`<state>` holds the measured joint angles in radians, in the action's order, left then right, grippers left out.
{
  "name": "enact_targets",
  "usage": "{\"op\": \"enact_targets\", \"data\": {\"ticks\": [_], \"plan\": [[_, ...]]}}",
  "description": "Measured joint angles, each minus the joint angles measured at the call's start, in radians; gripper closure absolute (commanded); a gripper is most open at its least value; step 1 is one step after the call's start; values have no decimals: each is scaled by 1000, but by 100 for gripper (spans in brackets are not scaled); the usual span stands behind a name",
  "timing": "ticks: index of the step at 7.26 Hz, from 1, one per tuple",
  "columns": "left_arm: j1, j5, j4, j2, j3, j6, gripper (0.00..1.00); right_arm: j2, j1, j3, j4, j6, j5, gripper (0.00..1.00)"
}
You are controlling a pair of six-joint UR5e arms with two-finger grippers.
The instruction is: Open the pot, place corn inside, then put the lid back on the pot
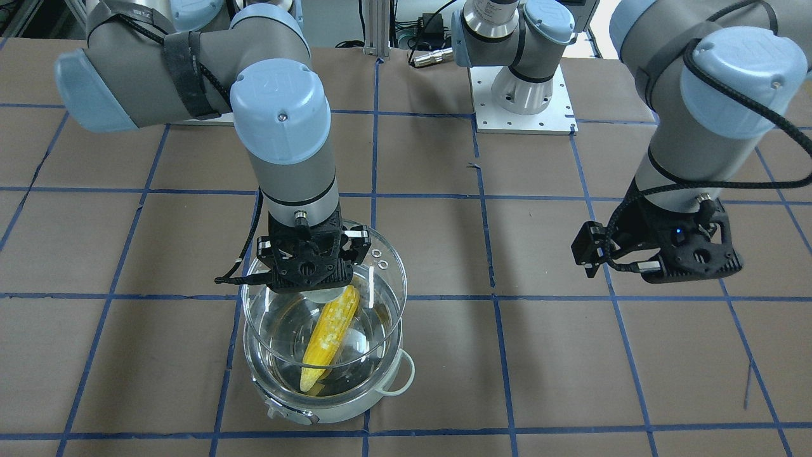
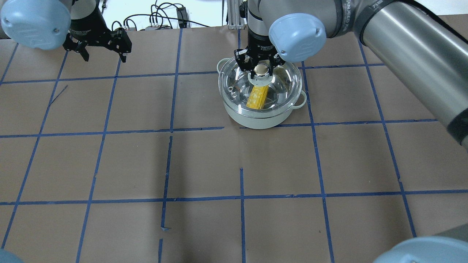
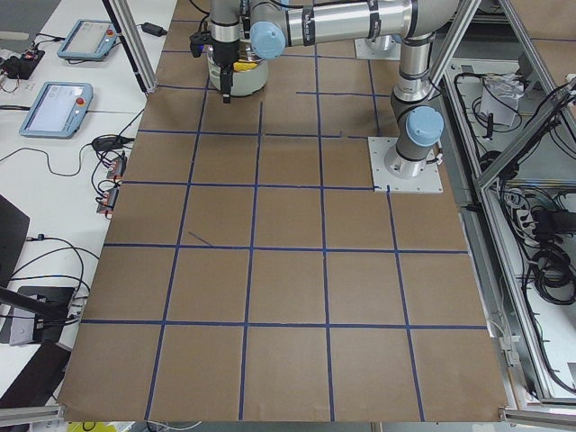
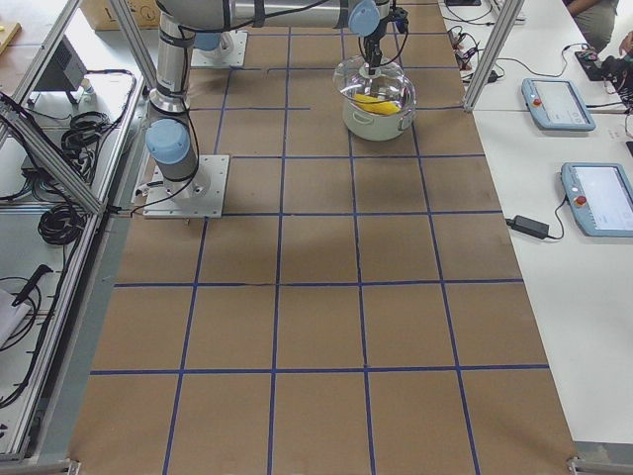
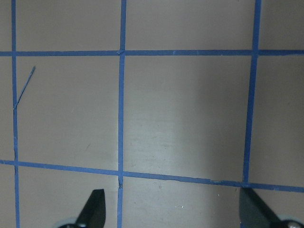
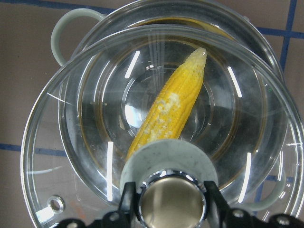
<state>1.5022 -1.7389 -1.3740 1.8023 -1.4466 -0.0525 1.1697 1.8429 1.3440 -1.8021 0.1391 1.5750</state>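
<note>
The white pot [image 1: 330, 412] stands on the table with the yellow corn [image 1: 327, 336] lying inside it. My right gripper [image 1: 320, 293] is shut on the beige knob [image 6: 171, 202] of the clear glass lid [image 1: 380, 279]. It holds the lid a little above the pot, shifted off the rim and not seated. The pot [image 2: 261, 120], corn [image 2: 257, 96], lid [image 2: 285, 84] and right gripper [image 2: 261, 69] also show from overhead. The right wrist view looks through the lid [image 6: 61, 142] at the corn [image 6: 171, 109]. My left gripper [image 2: 105, 57] is open and empty, well away from the pot.
Brown paper with a blue tape grid covers the table [image 2: 204, 160]. The left wrist view shows only this paper [image 5: 180, 118] between the open fingertips [image 5: 95, 204]. The left arm's base plate [image 1: 523, 108] is at the robot side. Operator pendants [image 4: 559, 99] lie beyond the table edge.
</note>
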Motion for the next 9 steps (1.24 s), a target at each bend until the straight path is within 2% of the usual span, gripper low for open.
{"op": "enact_targets", "data": {"ticks": [3,9], "plan": [[23,14,22,-141,-124,12,0,-35,-10,-2,-34,-7,5,67],[35,66,18,-266,-135,15,0,-72,-14,-3,-79,-13,6,64]]}}
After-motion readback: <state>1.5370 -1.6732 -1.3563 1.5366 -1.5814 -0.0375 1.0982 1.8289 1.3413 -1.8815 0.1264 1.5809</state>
